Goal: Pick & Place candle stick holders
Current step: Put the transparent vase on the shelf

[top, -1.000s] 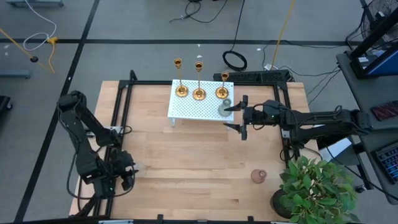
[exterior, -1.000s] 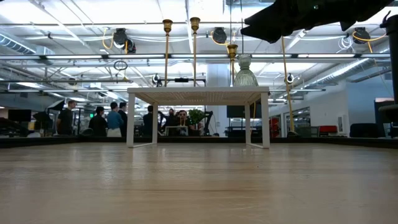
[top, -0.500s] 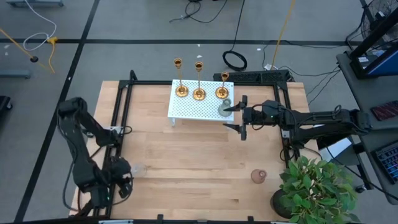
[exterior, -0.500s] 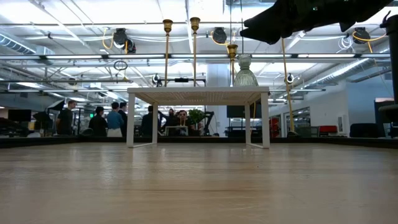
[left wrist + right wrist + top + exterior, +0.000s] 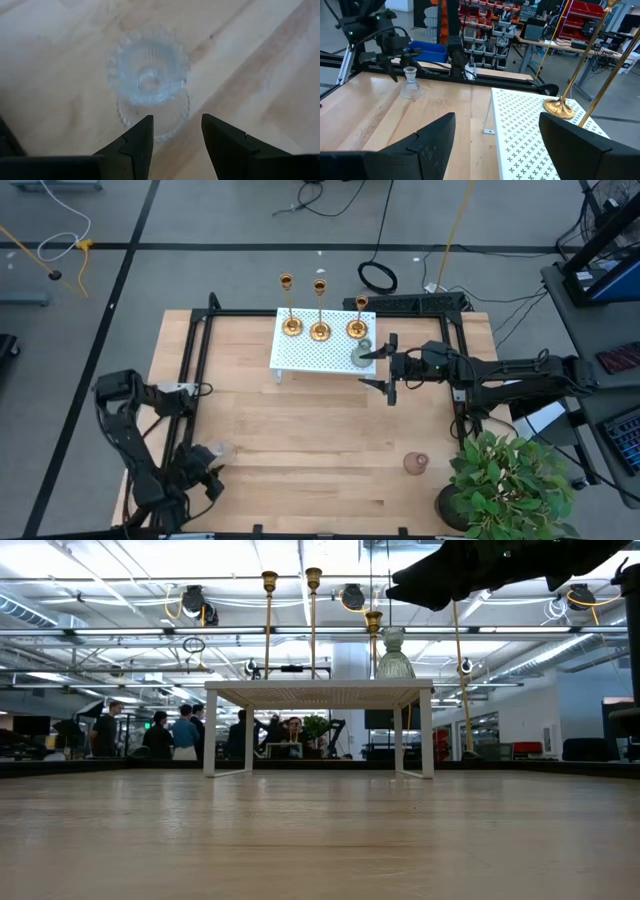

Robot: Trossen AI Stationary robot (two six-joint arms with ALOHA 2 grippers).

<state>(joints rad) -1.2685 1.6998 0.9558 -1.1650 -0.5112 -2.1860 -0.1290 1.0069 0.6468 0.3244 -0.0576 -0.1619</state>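
Observation:
Three gold candlestick holders [image 5: 320, 330] stand by their round bases on a white perforated stand [image 5: 305, 358] at the table's far side; they also show in the low view [image 5: 312, 620]. A greenish glass holder [image 5: 361, 356] stands on the stand's right end. My right gripper [image 5: 385, 368] is open and empty just right of the stand, higher than its top. A clear ribbed glass holder [image 5: 149, 85] stands upright on the table near the left front. My left gripper [image 5: 176, 122] is open just short of it, and I see no touch.
A small pink holder [image 5: 416, 464] stands on the table at the right front, beside a potted plant [image 5: 510, 485]. A black frame [image 5: 200, 340] rims the table. Bare wood [image 5: 320, 440] lies between the stand and the near edge. People stand in the room behind [image 5: 180, 730].
My left arm has folded down and brought its gripper lower, closer to the clear glass holder. The holder stays upright in place.

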